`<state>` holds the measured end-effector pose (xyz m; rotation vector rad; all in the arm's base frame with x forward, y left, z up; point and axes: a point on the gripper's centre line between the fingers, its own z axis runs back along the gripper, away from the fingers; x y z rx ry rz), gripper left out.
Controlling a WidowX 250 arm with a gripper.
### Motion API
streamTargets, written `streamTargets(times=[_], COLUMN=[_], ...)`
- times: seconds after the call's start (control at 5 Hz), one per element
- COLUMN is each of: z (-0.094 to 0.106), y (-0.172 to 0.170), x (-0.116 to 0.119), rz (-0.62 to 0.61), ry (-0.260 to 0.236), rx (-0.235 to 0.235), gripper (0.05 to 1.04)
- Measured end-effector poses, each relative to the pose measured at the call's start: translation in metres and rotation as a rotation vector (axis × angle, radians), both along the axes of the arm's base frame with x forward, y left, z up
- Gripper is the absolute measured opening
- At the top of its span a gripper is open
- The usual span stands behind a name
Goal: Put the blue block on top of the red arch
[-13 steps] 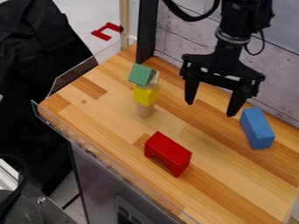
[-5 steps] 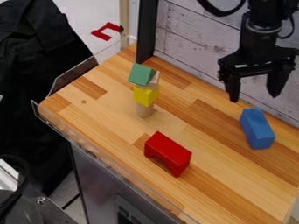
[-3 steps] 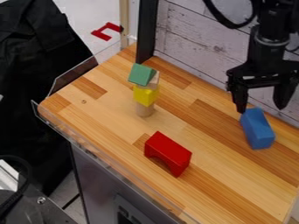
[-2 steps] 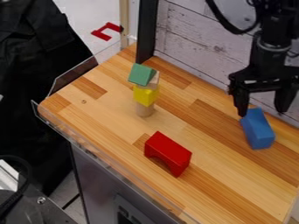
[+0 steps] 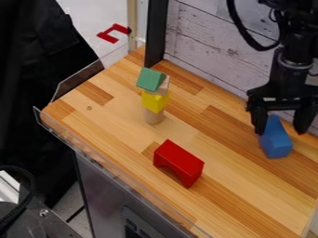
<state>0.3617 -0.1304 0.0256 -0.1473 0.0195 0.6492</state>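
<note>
A black gripper (image 5: 280, 132) is hanging over the right side of a wooden counter (image 5: 229, 186), its fingers standing apart on either side of the far end of a blue block (image 5: 275, 140). The block is lying lengthwise near the pale plank wall (image 5: 208, 51), and the red arch (image 5: 178, 160) is waiting nearer and to the left, its hollow facing the near edge. The grasp appears to be the step in hand, with the lift and the placing remaining.

Trouble could be starting at the left finger, which is looking very close to the block while the right one is leaving more room; a descent off center could be pressing on the block's top or turning it as the grip closes. With the hold falling toward the far end, the near end could be sagging in the lift. Over the arch, a crooked or early release could be tipping the block off, and a low approach could be shoving the arch. Farther left, a small tower topped by a green block (image 5: 151, 79) is standing beyond the arch, risking a knock if the arm is swinging wide.
</note>
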Motion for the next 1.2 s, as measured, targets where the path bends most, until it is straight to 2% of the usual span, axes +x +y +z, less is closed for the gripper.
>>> streamTargets(times=[0.2,0.4,0.6,0.8,1.0,1.2], z=[-0.007,-0.01,-0.025,-0.025,-0.028,-0.017], y=[0.001,0.003,0.006,0.008,0.007,0.008], x=[-0.003,-0.003,-0.007,-0.009,-0.025,-0.022], rz=[-0.004,0.012,0.005,0.0,0.002,0.011], ry=[0.026,0.033,0.068,0.083,0.119,0.078], rx=[0.007,-0.007,0.001,0.015,0.03,0.029], gripper=[0.999,0.999,0.969,0.808,0.585,0.584])
